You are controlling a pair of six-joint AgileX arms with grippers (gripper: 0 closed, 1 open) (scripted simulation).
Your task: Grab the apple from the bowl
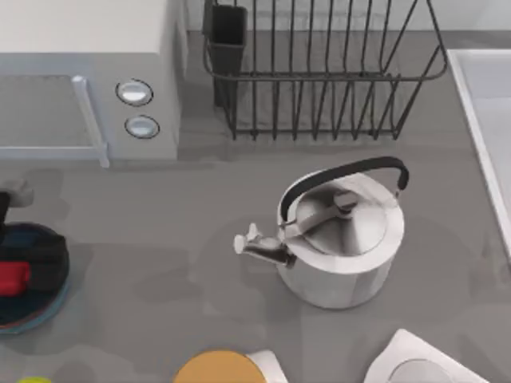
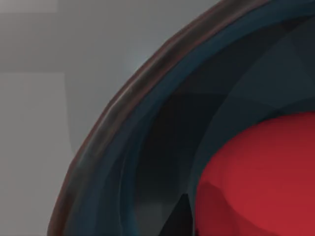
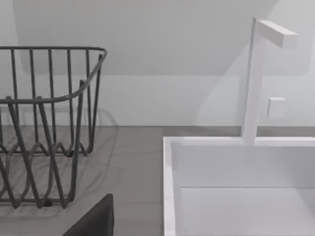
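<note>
Directly below the left gripper (image 1: pixel 20 267), the apple (image 2: pixel 258 177) sits inside the blue bowl (image 2: pixel 147 123), at the table's left edge, roughly 9 o'clock from the kettle (image 1: pixel 339 239). Whether the left gripper's fingers are spread or pinching cannot be determined; dark arm parts cover much of the apple from above. The apple is round, so no long axis constrains approach. Judged nearer: the left arm. Farther off, the right arm is parked facing the dish rack (image 3: pixel 49 123) and sink (image 3: pixel 236 187).
</note>
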